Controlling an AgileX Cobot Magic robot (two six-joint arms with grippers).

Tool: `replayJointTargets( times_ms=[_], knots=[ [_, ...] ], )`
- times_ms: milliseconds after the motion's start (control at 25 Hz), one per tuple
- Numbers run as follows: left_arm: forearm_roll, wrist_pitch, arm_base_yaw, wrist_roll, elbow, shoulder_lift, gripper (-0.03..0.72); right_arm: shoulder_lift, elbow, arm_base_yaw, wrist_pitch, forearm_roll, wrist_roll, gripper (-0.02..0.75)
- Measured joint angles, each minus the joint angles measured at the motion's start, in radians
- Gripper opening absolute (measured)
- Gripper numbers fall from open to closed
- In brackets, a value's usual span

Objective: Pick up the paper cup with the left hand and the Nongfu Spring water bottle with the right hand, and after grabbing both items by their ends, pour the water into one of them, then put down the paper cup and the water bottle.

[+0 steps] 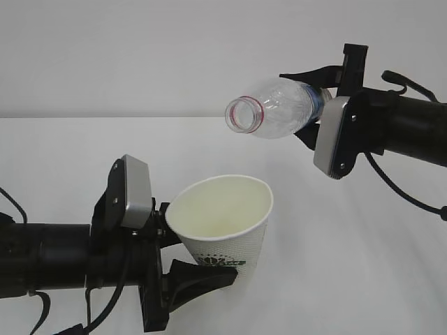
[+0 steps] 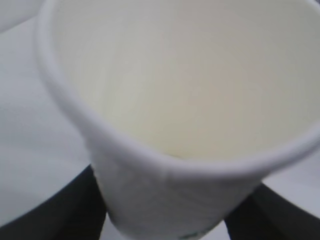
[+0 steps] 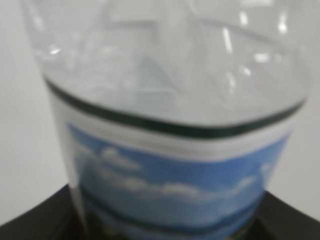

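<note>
Gripping the paper cup (image 1: pixel 227 223) near its base, the left claw (image 1: pixel 183 262) holds it tilted above the table (image 1: pixel 363 279). Up right, the right claw (image 1: pixel 316 105) is clamped on the water bottle (image 1: pixel 276 108), mouth aimed left and slightly down above the cup.

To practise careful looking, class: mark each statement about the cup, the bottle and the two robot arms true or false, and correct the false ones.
1. The left gripper holds the paper cup near its base. True.
2. The bottle stands upright on the table. False: the right gripper holds it in the air, tipped on its side, mouth toward the cup's side.
3. The bottle has its cap on. False: its mouth is open, with a red ring on the neck.
4. The bottle's mouth is higher than the cup's rim. True.
5. The cup is full to the brim. False: its pale inner wall shows far down, and no water can be made out.
</note>
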Motion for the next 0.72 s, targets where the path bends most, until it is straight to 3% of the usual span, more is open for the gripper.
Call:
replayJointTargets(
  times_ms=[720],
  knots=[
    [-0.002, 0.006, 0.000, 0.000, 0.000, 0.000, 0.485, 0.000, -0.015, 0.000, 0.000, -0.002, -0.075, 0.449]
  ],
)
